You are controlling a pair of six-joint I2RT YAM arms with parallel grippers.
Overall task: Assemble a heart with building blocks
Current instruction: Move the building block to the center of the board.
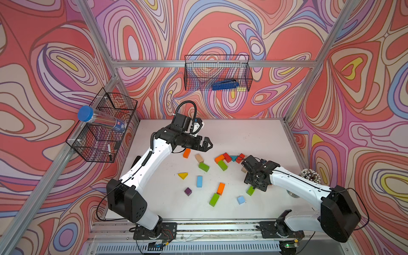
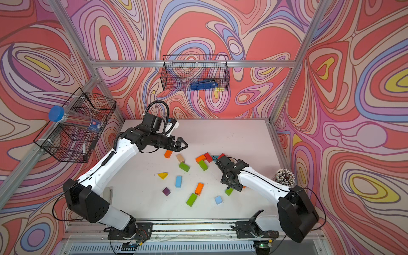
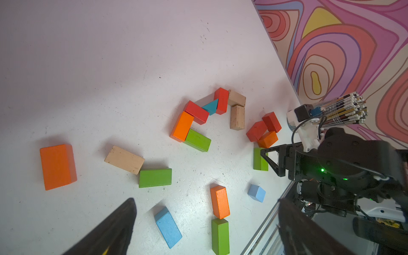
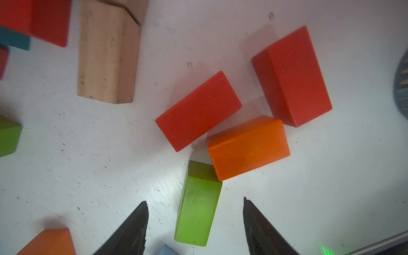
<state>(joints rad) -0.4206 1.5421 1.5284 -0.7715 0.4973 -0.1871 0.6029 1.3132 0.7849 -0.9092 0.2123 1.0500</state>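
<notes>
White desk [image 1: 254,136], swirl-print walls. Building blocks [image 1: 199,181] lie scattered mid-desk, several touching in an arc [image 3: 196,111] right of centre. Left end effector [image 1: 209,145] is wide open and empty, above the desk. Right end effector [image 4: 195,201] is partly open, straddling a green block [image 4: 198,216] with gaps on both sides.

No text, number or brand could be read anywhere. The clear tube [image 1: 103,121] leaning in the wire basket [image 1: 92,154] bore a red-and-blue label [image 1: 120,126], too small and blurred to make out.
</notes>
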